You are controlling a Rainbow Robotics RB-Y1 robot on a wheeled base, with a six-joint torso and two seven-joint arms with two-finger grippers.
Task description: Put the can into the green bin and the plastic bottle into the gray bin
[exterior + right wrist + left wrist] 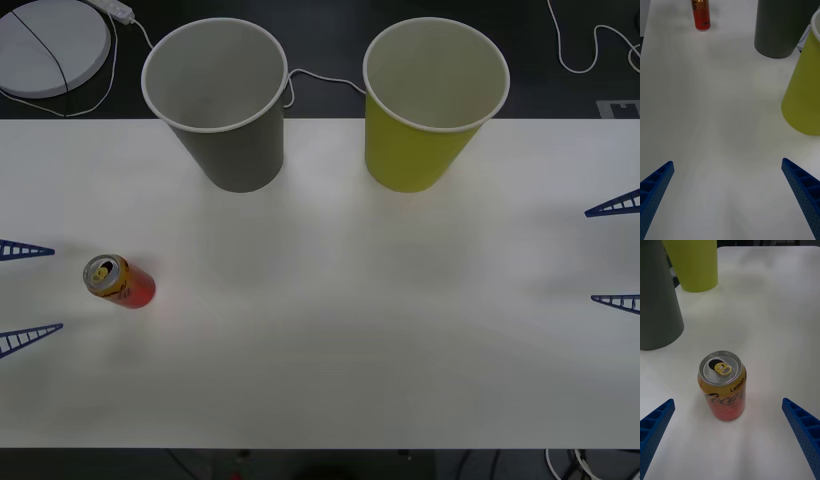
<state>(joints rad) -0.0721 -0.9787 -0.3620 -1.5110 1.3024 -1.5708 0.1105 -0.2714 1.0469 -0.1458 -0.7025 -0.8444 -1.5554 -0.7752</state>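
Note:
The red can with its silver top stands upright on the white table, near the left side. My left gripper is open just left of it, and its blue fingers sit to either side, short of the can. At the table's back stand the gray bin and, to its right, the green bin, both upright with nothing visible inside. Far from all of them, at the right edge, my right gripper is open over bare table. The plastic bottle is out of view.
A white round disc with a cable lies on the dark floor behind the table's left corner. White cables trail behind the bins. The table's front edge runs close to me.

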